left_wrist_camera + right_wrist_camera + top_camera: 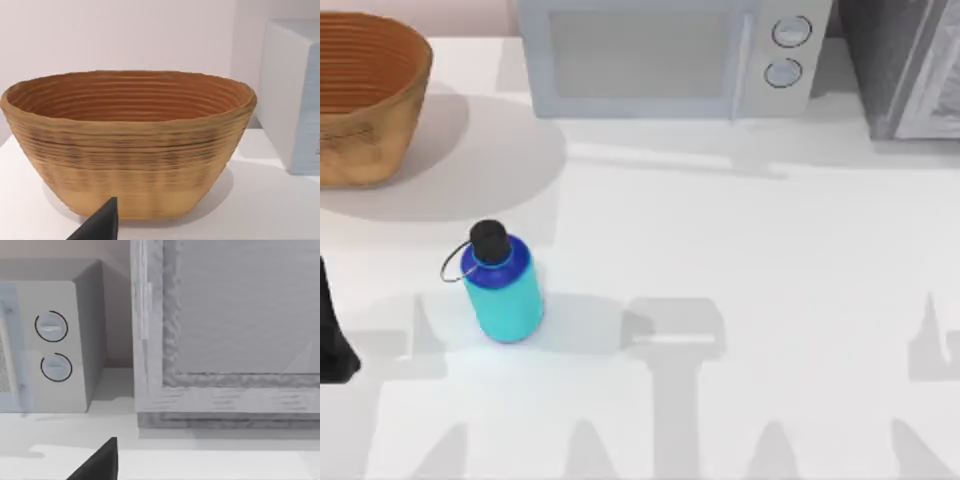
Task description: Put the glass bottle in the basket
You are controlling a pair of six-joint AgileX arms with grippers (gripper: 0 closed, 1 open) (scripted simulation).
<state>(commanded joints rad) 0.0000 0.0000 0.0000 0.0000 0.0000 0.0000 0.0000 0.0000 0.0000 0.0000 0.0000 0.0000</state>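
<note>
Left arm: a dark part of it shows at the top view's left edge, low over the worktop (740,250). One dark finger (100,224) of the left gripper juts into the left wrist view; whether this gripper is open or closed cannot be told. Ahead of that finger stands the basket (127,165), upright, its ribbed orange-brown inside holding nothing visible. From above, the basket (365,130) is cut off by the frame's upper-left corner.

Bottle (502,282): on the worktop, well apart from the basket and beside the left arm's dark part, with its black cap and thin loop ring visible.

Right arm: one dark finger (99,462) in its wrist view; its grip state cannot be told. Ahead of it stand a microwave (50,347) and a grey cabinet (225,330).
</note>
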